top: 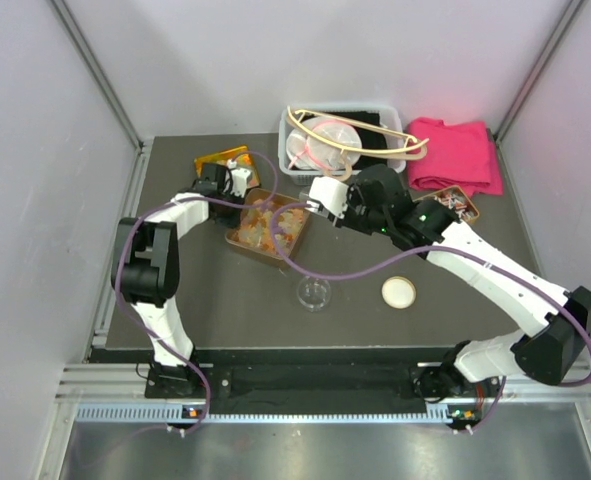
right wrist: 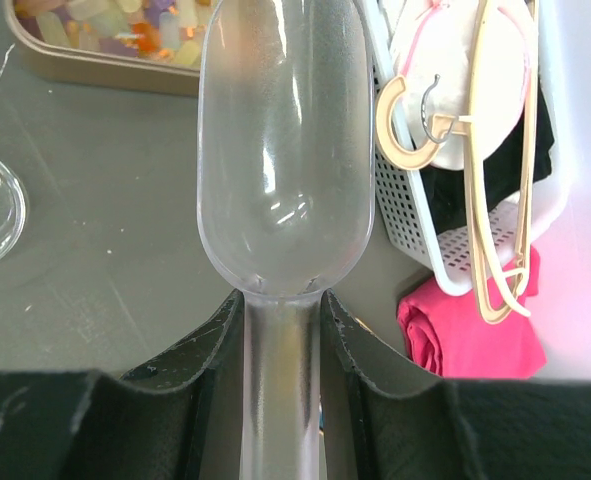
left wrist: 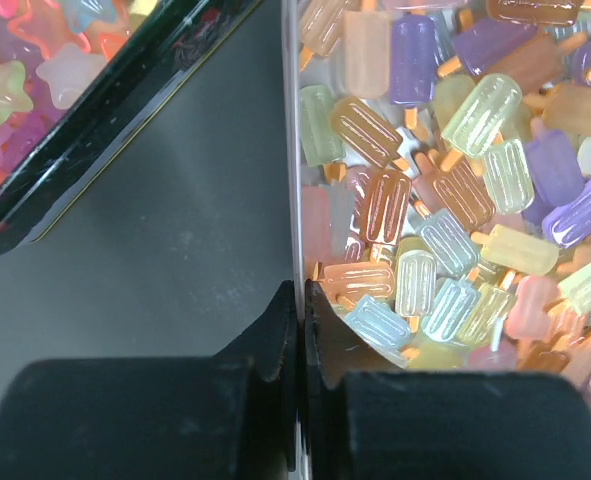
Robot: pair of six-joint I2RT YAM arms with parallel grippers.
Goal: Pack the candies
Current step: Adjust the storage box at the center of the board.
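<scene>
- The right hand (right wrist: 280, 315), at the bottom of its wrist view, is clamped tight on the handle of a clear scoop (right wrist: 280, 150). The scoop's bowl is empty and points up the frame.
- The left hand (left wrist: 297, 305) is closed to a sliver, pinching the thin side wall of the tray (left wrist: 295, 150) at the bottom centre of its view.
- The candies (left wrist: 425, 200) are lolly-shaped gummies in orange, yellow, pink and lilac. They lie heaped in that tray, which sits near the middle of the overhead view on the bench (top: 225, 300).
- A small clear jar (top: 314, 293) stands open below the tray in the overhead view, with its lid (top: 399, 291) to its right. It is probably where the candies go.
- The step in hand looks like loading the scoop. The scoop should enter the heap at a shallow angle and push toward the pinched wall, so the left hand's grip keeps the tray from sliding.
- A modest load is best, levelled before lifting. The jar's mouth looks narrow, so pour slowly from the scoop's tip.
</scene>
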